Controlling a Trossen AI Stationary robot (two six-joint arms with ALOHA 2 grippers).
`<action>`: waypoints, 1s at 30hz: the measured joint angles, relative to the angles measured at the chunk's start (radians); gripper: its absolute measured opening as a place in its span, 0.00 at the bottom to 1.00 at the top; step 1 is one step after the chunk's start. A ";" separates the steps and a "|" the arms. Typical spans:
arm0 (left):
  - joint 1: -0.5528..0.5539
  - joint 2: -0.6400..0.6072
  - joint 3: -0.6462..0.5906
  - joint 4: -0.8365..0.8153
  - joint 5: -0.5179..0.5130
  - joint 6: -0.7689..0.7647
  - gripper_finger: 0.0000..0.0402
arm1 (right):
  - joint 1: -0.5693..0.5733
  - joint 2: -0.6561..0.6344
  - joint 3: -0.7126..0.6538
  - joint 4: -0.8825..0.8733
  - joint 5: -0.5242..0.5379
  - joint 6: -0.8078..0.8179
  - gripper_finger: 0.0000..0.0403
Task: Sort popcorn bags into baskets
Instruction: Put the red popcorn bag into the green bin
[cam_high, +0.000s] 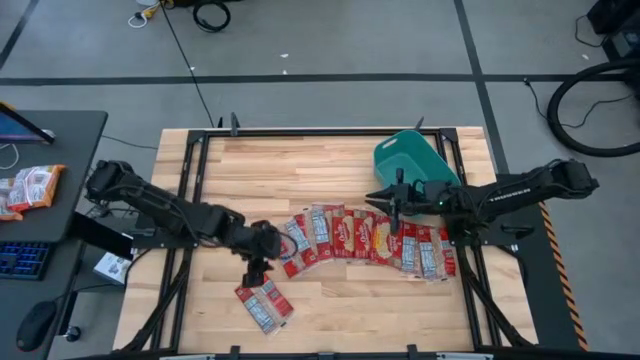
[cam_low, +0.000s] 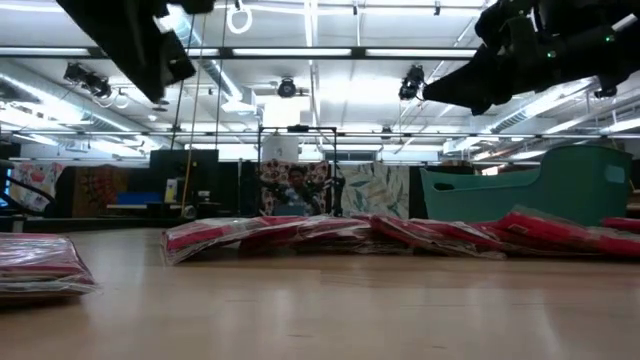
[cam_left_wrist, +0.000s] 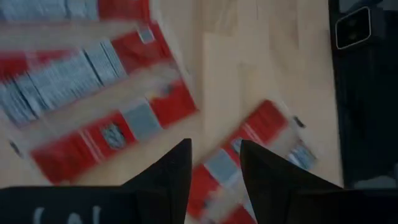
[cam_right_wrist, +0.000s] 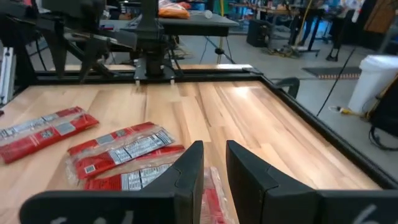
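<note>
Just below my left gripper (cam_left_wrist: 214, 168) lies one popcorn bag (cam_high: 264, 302), set apart from the main row of bags (cam_high: 365, 240) that fans across the middle of the table. My left fingers (cam_left_wrist: 168, 177) stand a modest way apart with nothing between them, and wood and red packet show through the gap. My right gripper (cam_right_wrist: 214, 165) hangs over the middle of that row, its jaws narrowly parted and empty, with the teal basket (cam_high: 408, 158) just behind it near the table's back edge.

The risks, as I judge them: the bags are flat and slick, so closing on one from above could pinch only a corner, or skid it sideways. The row overlaps heavily, so a grasp there may lift two at once or drag neighbours out of place. The basket is well away from my left side, so a weak grip could drop a bag on the way, and my two arms could crowd each other near the row.

The table (cam_high: 330, 320) is pale butcher-block wood in a black frame (cam_high: 190, 170). Beyond it is a grey floor with cables (cam_high: 590, 110), a dark desk (cam_high: 70, 140) with orange packets (cam_high: 28, 188) beside my left arm, and a bright workshop with ceiling lights.
</note>
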 joint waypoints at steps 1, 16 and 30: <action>-0.011 0.015 0.016 -0.037 -0.001 -0.051 0.35 | 0.006 0.000 0.001 0.001 0.005 -0.009 0.18; -0.160 0.201 0.037 -0.108 -0.026 -0.343 0.35 | 0.009 -0.011 0.001 0.048 0.080 -0.135 0.18; -0.116 0.265 0.037 0.165 -0.385 -0.187 0.56 | -0.038 0.020 0.000 0.087 0.066 -0.129 0.18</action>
